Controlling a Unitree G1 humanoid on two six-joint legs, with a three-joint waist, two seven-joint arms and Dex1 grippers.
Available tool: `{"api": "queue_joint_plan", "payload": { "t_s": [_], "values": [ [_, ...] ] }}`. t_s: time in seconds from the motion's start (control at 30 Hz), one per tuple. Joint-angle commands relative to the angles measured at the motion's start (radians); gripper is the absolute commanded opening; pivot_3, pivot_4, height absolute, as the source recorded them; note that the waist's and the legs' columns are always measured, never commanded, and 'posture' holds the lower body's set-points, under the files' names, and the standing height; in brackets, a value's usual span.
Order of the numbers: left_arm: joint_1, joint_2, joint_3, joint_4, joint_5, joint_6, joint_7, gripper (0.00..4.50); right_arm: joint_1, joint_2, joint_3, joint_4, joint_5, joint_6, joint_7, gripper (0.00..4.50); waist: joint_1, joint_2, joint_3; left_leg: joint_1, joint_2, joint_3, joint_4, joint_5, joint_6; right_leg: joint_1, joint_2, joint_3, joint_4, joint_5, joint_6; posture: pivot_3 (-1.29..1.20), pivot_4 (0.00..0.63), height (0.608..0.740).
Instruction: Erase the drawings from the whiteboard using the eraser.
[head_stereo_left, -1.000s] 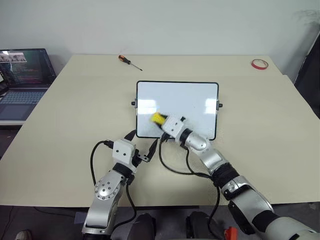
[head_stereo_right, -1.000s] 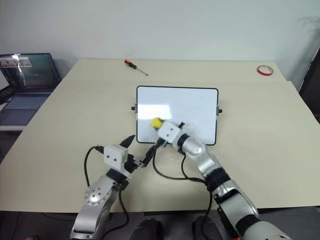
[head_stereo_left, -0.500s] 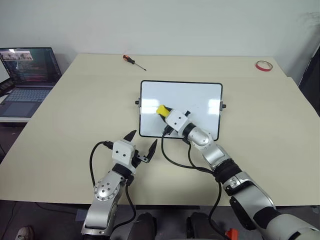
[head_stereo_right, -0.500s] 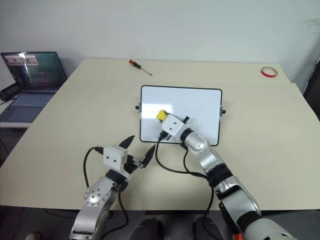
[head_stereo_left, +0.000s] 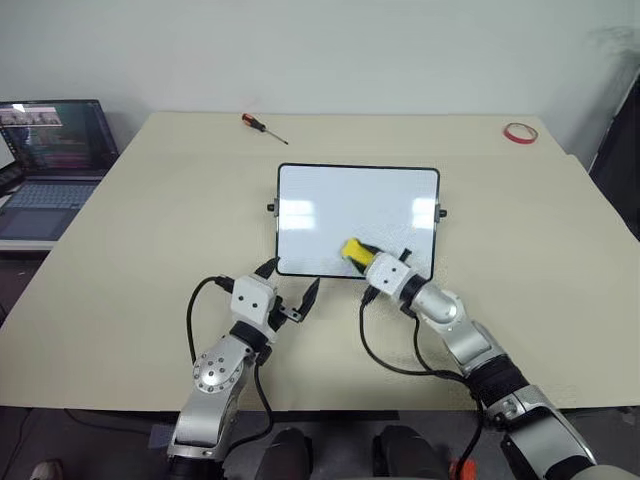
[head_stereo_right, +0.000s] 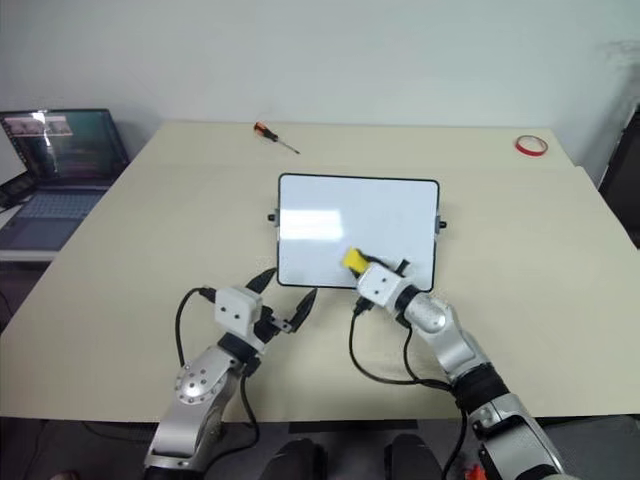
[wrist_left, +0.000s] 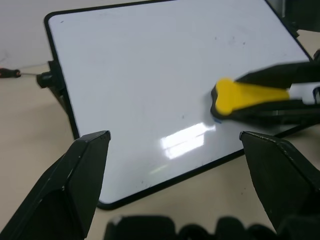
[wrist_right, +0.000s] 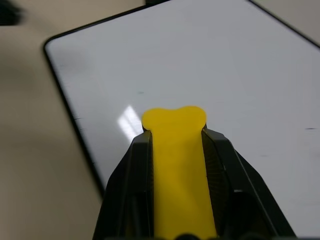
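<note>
The eraser (head_stereo_left: 354, 249), the one yellow block here, lies on the near middle part of the single whiteboard (head_stereo_left: 330, 200), its long axis slanting from the board's near right corner toward its middle. The right gripper (head_stereo_left: 362, 255) is clamped on it. The left gripper (head_stereo_left: 291, 285) hovers just off the whiteboard's near left corner, fingers spread wide. One screwdriver (head_stereo_left: 260, 125) and one red tape ring (head_stereo_left: 518, 131) lie beyond the whiteboard.

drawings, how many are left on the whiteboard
0 seen. The whiteboard looks clean; a blue trace may sit under the eraser, held in the right gripper near the board's bottom edge.
</note>
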Motion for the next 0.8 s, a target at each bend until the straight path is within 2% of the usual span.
{"api": "queue_joint_plan", "payload": {
  "t_s": [0.03, 0.17, 0.4, 0.5, 0.7, 0.8],
  "values": [
    [-0.001, 0.003, 0.002, -0.023, -0.001, -0.021, -0.002, 4.50, -0.019, 0.028, 0.030, 0.047, -0.021, 0.065, 0.037, 1.07, -0.007, 0.000, 0.000, 0.002, 0.000, 0.000, -0.001, 0.000, 0.000, 0.002, 0.000, 0.000, 0.000, 0.000, 0.000, 0.00, 0.150, 0.740],
    [0.011, 0.007, 0.006, -0.031, -0.002, -0.021, -0.001, 4.50, -0.074, 0.048, 0.015, 0.085, -0.014, 0.061, 0.023, 1.07, -0.013, 0.000, 0.000, 0.004, 0.000, 0.001, -0.001, 0.000, 0.000, 0.003, 0.000, 0.001, 0.000, 0.000, 0.000, 0.00, 0.150, 0.740],
    [0.023, 0.004, 0.003, -0.046, 0.000, -0.016, 0.006, 4.50, -0.234, 0.070, -0.058, 0.221, -0.025, -0.019, -0.178, 1.07, -0.011, 0.000, 0.002, 0.004, 0.001, 0.000, 0.000, 0.000, 0.000, 0.003, 0.001, 0.001, 0.000, 0.000, -0.001, 0.00, 0.150, 0.740],
    [0.024, 0.003, 0.002, -0.048, 0.001, -0.015, 0.007, 4.50, -0.272, 0.086, -0.059, 0.267, -0.019, -0.048, -0.206, 1.07, -0.005, 0.000, 0.002, 0.003, 0.000, -0.001, 0.000, 0.000, 0.000, 0.003, 0.001, 0.001, -0.001, 0.000, -0.001, 0.00, 0.150, 0.740],
    [0.015, 0.007, 0.009, -0.044, -0.001, -0.010, 0.007, 4.50, -0.247, 0.093, -0.047, 0.266, -0.015, -0.077, -0.186, 1.07, -0.007, 0.001, 0.002, -0.004, 0.000, 0.000, -0.001, 0.000, 0.000, -0.005, 0.000, 0.001, -0.001, 0.000, -0.001, 0.00, 0.150, 0.740],
    [0.017, 0.009, 0.006, -0.046, 0.000, -0.009, 0.004, 4.50, -0.155, 0.064, -0.018, 0.178, -0.002, -0.102, -0.107, 1.07, -0.004, 0.000, 0.002, -0.008, 0.000, -0.001, 0.000, 0.000, 0.000, -0.008, 0.000, 0.001, -0.001, 0.000, -0.001, 0.00, 0.150, 0.740]
  ]
}}
